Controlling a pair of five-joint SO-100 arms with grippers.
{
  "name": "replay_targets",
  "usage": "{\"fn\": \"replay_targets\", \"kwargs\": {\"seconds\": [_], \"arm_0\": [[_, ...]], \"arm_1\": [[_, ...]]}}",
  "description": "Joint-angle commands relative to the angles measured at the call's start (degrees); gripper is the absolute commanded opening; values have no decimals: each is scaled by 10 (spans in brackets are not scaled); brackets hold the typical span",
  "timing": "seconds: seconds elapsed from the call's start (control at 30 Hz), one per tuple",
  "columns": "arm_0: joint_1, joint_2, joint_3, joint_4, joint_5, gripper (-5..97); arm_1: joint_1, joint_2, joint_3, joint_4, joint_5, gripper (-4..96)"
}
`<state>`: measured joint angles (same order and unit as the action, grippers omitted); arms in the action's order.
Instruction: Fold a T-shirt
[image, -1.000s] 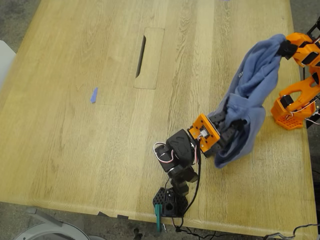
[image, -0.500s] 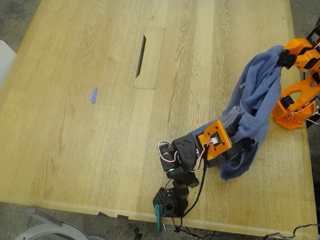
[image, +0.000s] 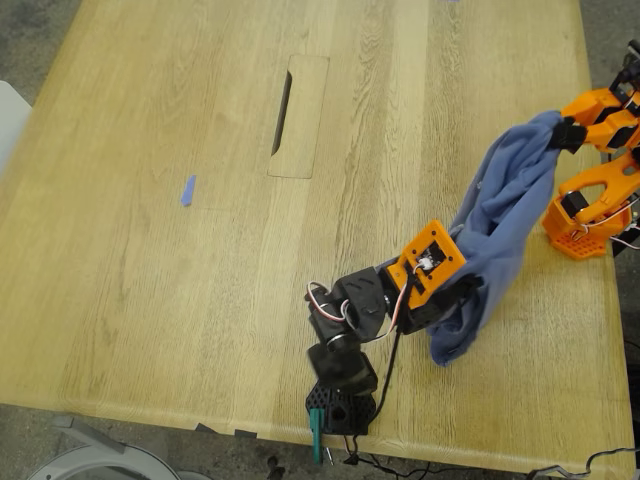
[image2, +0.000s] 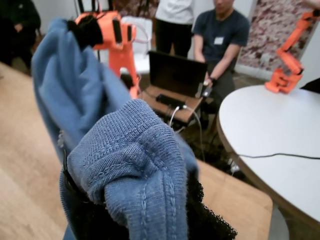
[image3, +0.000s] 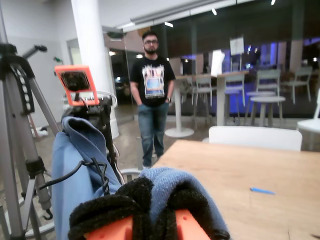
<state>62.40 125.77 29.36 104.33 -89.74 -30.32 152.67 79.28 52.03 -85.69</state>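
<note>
Lowered since before, T-shirt (image: 505, 215) pinched by first claw (image: 455, 290) and second claw (image: 565, 132), no legible writing.

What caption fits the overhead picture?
Two small robot arms hold a bunched slate-blue cotton T-shirt aloft between them above a light wooden table.

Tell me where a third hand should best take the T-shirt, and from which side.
Probably at the loose lower end of the T-shirt, coming from the exterior view's right. My first gripper and my second gripper hold it bunched in the air, and only that end hangs free with bare table beside it.
</note>
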Motion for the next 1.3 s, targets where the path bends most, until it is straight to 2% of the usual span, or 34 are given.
{"fn": "replay_targets", "kwargs": {"seconds": [0.0, 0.1, 0.27, 0.57, 0.83, 1.27], "arm_0": [[-39, 69, 79, -4, -11, -2], [-87, 101, 137, -14, -8, -2], [-113, 154, 253, -58, -10, -2], [-120, 164, 309, -95, -7, -2], [-163, 186, 419, -185, -10, -2], [-172, 199, 449, -208, -7, -2]], "arm_1": [[15, 38, 21, 14, 11, 12], [30, 58, 61, 22, 21, 16], [32, 67, 114, -14, 27, 16], [30, 92, 176, -29, 41, 13], [43, 120, 250, -38, 53, 15], [49, 126, 261, -28, 55, 13]]}}
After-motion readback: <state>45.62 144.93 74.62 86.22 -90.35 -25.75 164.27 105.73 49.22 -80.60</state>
